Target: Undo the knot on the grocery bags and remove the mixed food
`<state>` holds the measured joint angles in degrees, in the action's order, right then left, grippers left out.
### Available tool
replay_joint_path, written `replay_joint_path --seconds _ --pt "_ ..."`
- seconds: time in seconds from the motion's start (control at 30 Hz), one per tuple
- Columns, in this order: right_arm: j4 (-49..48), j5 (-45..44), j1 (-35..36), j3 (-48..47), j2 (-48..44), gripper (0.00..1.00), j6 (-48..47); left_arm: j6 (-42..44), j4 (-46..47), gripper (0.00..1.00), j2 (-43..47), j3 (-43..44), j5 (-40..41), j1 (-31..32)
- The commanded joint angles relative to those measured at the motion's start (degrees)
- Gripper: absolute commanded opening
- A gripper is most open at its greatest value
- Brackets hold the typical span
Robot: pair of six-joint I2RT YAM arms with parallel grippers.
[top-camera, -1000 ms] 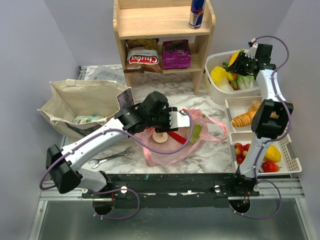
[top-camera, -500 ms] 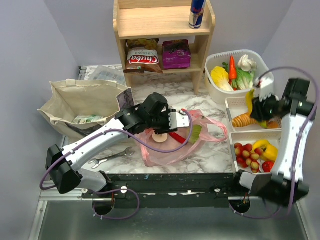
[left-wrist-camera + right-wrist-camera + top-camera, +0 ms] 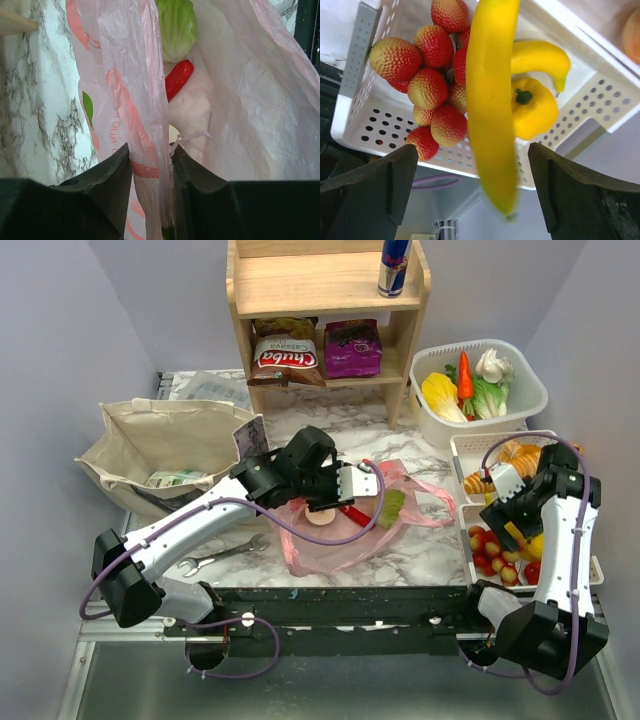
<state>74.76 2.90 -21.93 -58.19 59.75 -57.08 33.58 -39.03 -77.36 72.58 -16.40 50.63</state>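
Left tool pinches a fold of the pink bag on the tabletop; a red pepper lies inside. Right tool, jaws wide apart, has a banana loose between them above the tray. Unloading is in hand; next it should reach into the bag for the pepper.

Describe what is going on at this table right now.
The left gripper pinches a fold of the pink bag, which holds a red pepper and a green leafy vegetable. The right gripper hangs open over the white tray of strawberries and a yellow pepper, with a banana between its spread fingers, not gripped.
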Motion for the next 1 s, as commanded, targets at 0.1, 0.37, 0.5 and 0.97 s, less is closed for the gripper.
replay_joint_path --seconds 0.1,0.37,0.5,0.97 --pt "6.6 15.5 -0.1 -17.9 4.4 1.00 2.3 -2.6 1.3 0.26 2.0 0.6 -5.7 -0.5" --pt "6.6 48.6 2.2 -34.9 13.7 1.00 15.6 -7.0 2.5 0.03 -2.1 4.4 -8.6 -4.8" --pt "3.3 53.1 12.4 -37.7 15.4 1.00 23.1 -8.7 3.0 0.00 -4.2 6.4 -9.0 -7.6" --pt "-18.0 23.9 42.5 -19.0 12.2 0.81 34.6 -12.3 3.0 0.00 -8.5 10.5 -11.7 -12.0"
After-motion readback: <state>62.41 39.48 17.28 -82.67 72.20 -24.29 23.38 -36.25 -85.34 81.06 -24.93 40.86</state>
